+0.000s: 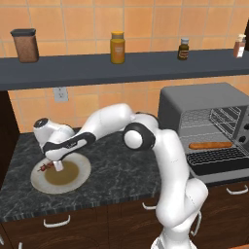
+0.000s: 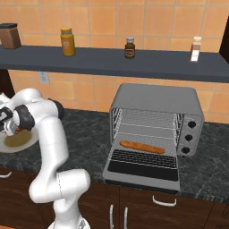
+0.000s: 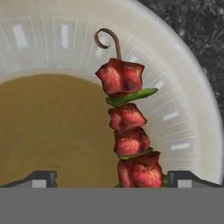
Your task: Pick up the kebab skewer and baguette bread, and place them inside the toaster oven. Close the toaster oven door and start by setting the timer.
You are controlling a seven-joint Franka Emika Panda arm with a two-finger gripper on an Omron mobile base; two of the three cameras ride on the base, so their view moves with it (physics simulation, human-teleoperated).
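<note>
The kebab skewer (image 3: 127, 122), red chunks on a thin stick with a curled end, lies on the back-left part of a white plate (image 3: 183, 78) with a brown centre. My gripper (image 3: 112, 179) hangs open just above it, one fingertip (image 3: 41, 178) on each side of the skewer's near end. From the left base view the gripper (image 1: 58, 166) is low over the plate (image 1: 80, 177), beside the skewer (image 1: 45, 167). The baguette bread (image 2: 142, 146) lies on a rack inside the grey toaster oven (image 2: 156, 96). The toaster oven door (image 2: 142, 167) is folded down open.
A dark shelf (image 1: 121, 68) with jars and bottles runs above the counter. The black stone counter (image 1: 121, 170) lies between the plate and the toaster oven (image 1: 194, 104). Three knobs (image 2: 191, 137) sit on the oven's right panel. Cabinet drawers are below the counter edge.
</note>
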